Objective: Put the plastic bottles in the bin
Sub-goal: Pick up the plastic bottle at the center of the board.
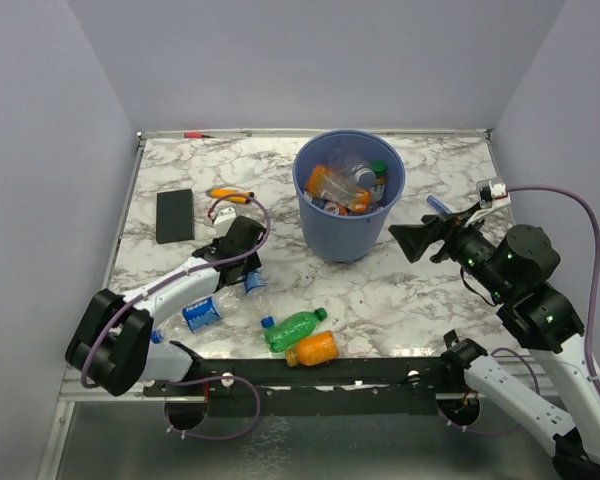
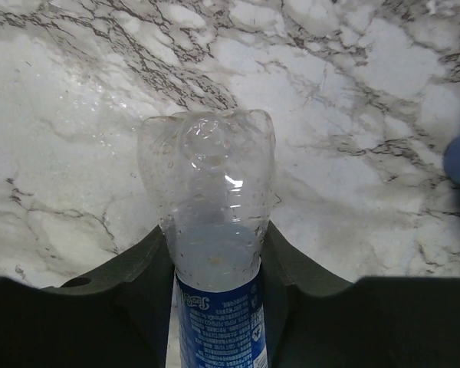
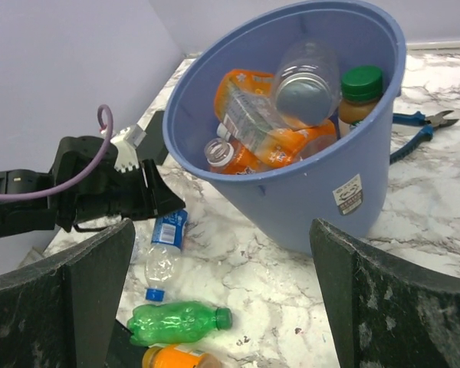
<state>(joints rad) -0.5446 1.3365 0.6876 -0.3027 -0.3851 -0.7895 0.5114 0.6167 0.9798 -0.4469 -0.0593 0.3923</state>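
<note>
Clamping clear bottle (image 2: 207, 176), L hand (image 2: 215, 264); wrist and top cams show.

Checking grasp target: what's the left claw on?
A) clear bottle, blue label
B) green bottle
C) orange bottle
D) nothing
A: the left wrist view shows the left claw closed on the clear bottle, with a finger against each side.

White marble table (image 1: 410, 300) enclosed by plain lavender walls (image 1: 310, 60).
</note>
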